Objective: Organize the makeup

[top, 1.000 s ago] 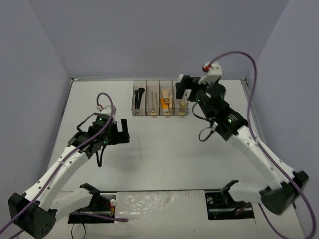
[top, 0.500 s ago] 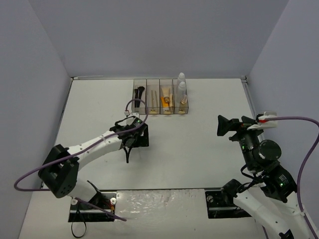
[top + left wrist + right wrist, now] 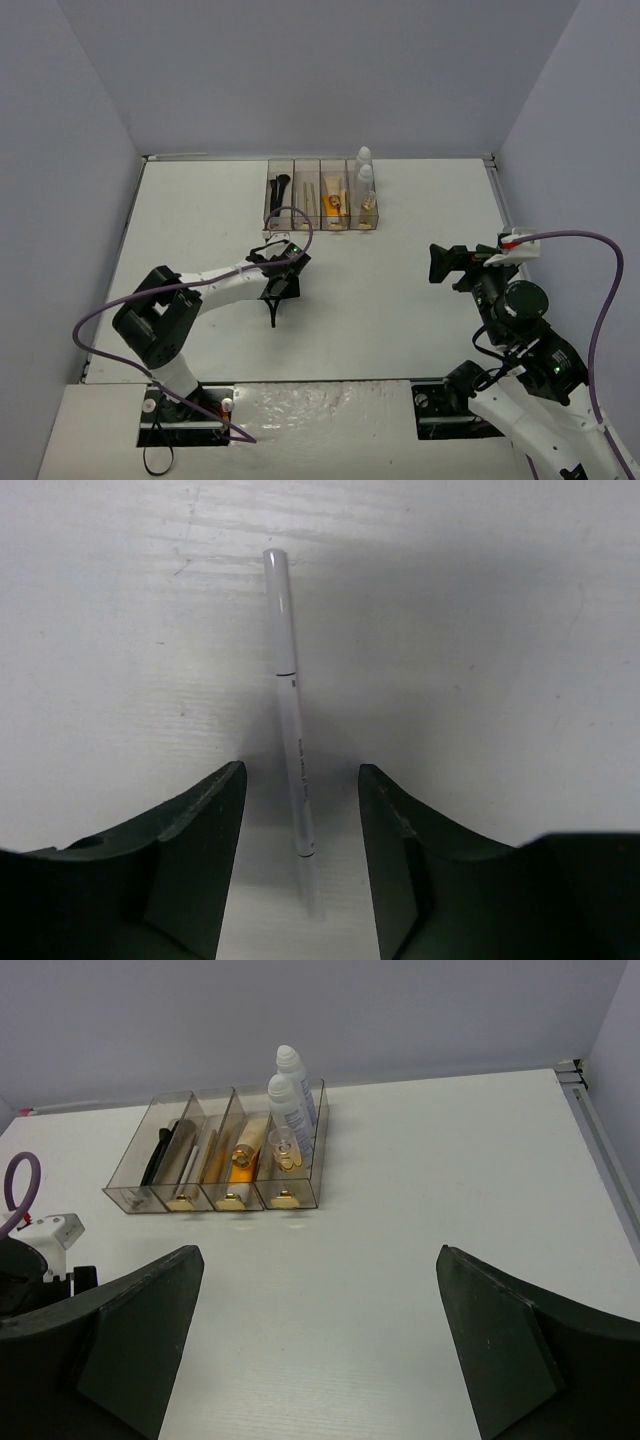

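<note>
Between the fingers (image 3: 205, 830) of the left hand (image 3: 300, 780), low in the middle of the left wrist view, a thin pale pencil (image 3: 290, 690) is seen lying flat on the white worktop (image 3: 500, 630), its length running from the upper middle of the frame down past the fingertips. The hand is held partly apart, one finger on each side of the pencil with a gap on both sides, so nothing is clamped. The step in hand is judged to be the pickup of this pencil. For a sound grip, the fingertips should be brought down almost to the worktop before they are squeezed, and the barrel should be kept centred, since it lies slightly aslant and a thin round stick is likely to roll or pivot if it is pressed from one side first. The grip appears to fall toward the lower end, so drooping should be expected when the pencil is lifted. In the overhead view the spot lies just left of centre, well apart from the clear box (image 3: 320, 1160) at the upper middle, where black brushes (image 3: 160, 1155) and two white bottles (image 3: 290, 1105) are already stowed. The right hand (image 3: 320, 1260) is held wide apart and empty at the lower right. Small dark print and two thin rings are visible on the pencil, and faint print on the bottles, but none can be read; no brand is made out.
</note>
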`<action>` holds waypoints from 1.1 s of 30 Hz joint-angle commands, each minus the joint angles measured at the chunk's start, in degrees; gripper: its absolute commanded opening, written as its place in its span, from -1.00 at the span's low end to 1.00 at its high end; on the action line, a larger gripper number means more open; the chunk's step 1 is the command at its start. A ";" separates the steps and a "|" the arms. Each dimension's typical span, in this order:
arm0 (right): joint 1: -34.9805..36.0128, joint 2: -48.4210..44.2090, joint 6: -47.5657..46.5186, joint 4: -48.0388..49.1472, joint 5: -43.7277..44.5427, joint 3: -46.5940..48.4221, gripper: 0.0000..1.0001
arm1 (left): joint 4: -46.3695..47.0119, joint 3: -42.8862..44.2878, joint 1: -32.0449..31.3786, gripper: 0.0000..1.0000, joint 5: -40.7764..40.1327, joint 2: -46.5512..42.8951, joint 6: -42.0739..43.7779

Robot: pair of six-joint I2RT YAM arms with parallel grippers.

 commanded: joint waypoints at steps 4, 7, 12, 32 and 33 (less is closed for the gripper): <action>0.10 0.26 0.25 2.95 -0.05 0.42 1.00 | 2.70 -3.48 -1.31 -1.00 -1.75 1.17 -2.84; 0.04 0.58 0.30 2.89 -0.18 0.35 1.00 | 2.08 -2.61 -1.34 -1.00 -1.99 -0.63 -1.09; 0.10 1.45 0.34 2.91 -1.01 0.31 1.00 | -1.12 7.25 -1.09 -1.00 -3.18 -7.26 7.96; 0.04 0.80 1.04 2.28 -0.67 -0.48 1.00 | 5.99 55.72 19.60 -1.00 25.17 22.01 24.27; 0.04 1.19 0.98 2.20 -0.80 -0.41 1.00 | 5.99 56.89 19.97 -1.00 25.71 24.26 24.13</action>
